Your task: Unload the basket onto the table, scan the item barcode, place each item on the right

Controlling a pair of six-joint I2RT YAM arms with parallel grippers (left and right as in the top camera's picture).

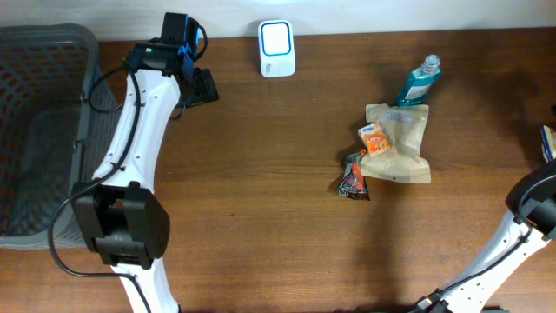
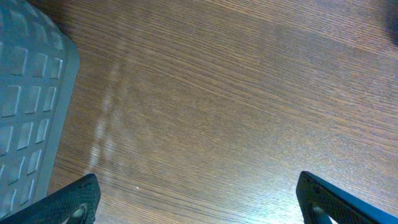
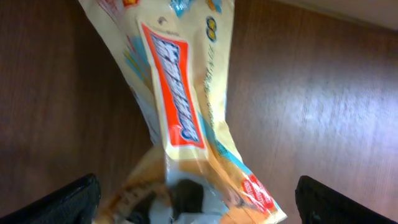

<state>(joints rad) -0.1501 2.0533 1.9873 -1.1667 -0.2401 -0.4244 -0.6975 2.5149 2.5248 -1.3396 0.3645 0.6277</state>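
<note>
In the right wrist view a yellow snack packet (image 3: pixel 186 118) with a red-orange label lies blurred between the fingers of my right gripper (image 3: pixel 196 190). Its jaws stand wide apart, and neither finger touches the packet. Overhead, only a sliver of this packet (image 1: pixel 548 143) shows at the right edge, above the right arm (image 1: pixel 532 198). The white barcode scanner (image 1: pixel 276 49) stands at the table's back, left of centre. My left gripper (image 2: pixel 198 182) is open over bare wood, and overhead it (image 1: pixel 201 87) sits just left of the scanner.
A grey mesh basket (image 1: pixel 43 52) fills the left end of the table, and its corner (image 2: pixel 31 93) shows beside the left gripper. At the right middle lie a blue mouthwash bottle (image 1: pixel 420 83), a tan pouch (image 1: pixel 404 148), a small orange packet (image 1: pixel 373 139) and a dark wrapper (image 1: pixel 354 178).
</note>
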